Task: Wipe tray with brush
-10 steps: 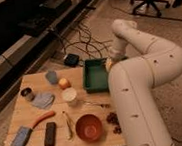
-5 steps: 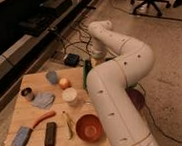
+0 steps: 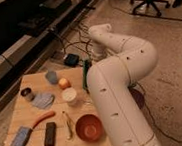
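The dark-green tray (image 3: 87,74) stands at the table's far right; only a thin strip of its left wall shows, as my white arm (image 3: 118,89) covers the rest. The small pale tan brush (image 3: 67,125) lies on the table near the front, between the black bar and the orange-red bowl, far from the arm's end. My gripper is hidden behind the arm's last links (image 3: 99,42), somewhere above the tray's far end.
On the wooden table (image 3: 19,117): an orange-red bowl (image 3: 89,127), a black bar (image 3: 50,134), an orange-handled tool with a blue-grey head (image 3: 23,137), a grey cloth (image 3: 42,99), a small can (image 3: 26,93), a grey cup (image 3: 51,76), an orange (image 3: 63,83), a white cup (image 3: 69,95). A black box (image 3: 71,59) and cables lie behind.
The arm has swung left and folded over the tray, which showed openly one second ago and is now almost wholly covered. The things on the table have not moved.
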Robot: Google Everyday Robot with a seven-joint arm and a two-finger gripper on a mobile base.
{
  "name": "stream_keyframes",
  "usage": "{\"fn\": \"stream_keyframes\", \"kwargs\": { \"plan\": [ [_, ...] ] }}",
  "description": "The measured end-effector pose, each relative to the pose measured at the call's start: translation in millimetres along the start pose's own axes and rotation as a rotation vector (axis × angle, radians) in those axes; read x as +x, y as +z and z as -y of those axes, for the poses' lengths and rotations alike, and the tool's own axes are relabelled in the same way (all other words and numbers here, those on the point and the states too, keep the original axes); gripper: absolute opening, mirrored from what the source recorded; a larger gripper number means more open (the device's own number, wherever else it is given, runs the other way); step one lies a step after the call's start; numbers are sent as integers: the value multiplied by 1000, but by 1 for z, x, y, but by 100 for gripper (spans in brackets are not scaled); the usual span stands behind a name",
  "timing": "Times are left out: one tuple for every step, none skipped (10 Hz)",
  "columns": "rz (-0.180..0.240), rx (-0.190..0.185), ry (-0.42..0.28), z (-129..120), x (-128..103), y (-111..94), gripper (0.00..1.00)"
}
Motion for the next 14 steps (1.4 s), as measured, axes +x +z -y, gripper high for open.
{"fn": "stream_keyframes", "kwargs": {
  "plan": [
    [8,-1,-32,-19,-1,1,0],
    [5,-1,-49,-28,1,5,0],
    [5,-5,-59,-34,3,8,0],
    [3,-16,-64,-40,7,12,0],
    [1,-24,-66,-47,12,14,0],
    [-1,-25,-57,-50,17,15,0],
    [-7,-20,-48,-49,24,12,0],
    [-8,-14,-42,-49,32,8,0],
    [-11,-9,-40,-47,39,6,0],
    [-14,-5,-35,-44,46,4,0],
    [-21,-1,-22,-37,57,5,0],
    [-32,4,0,-24,74,6,0],
    [-40,4,23,-12,89,7,0],
    [-48,3,38,-4,99,9,0]
  ]
}}
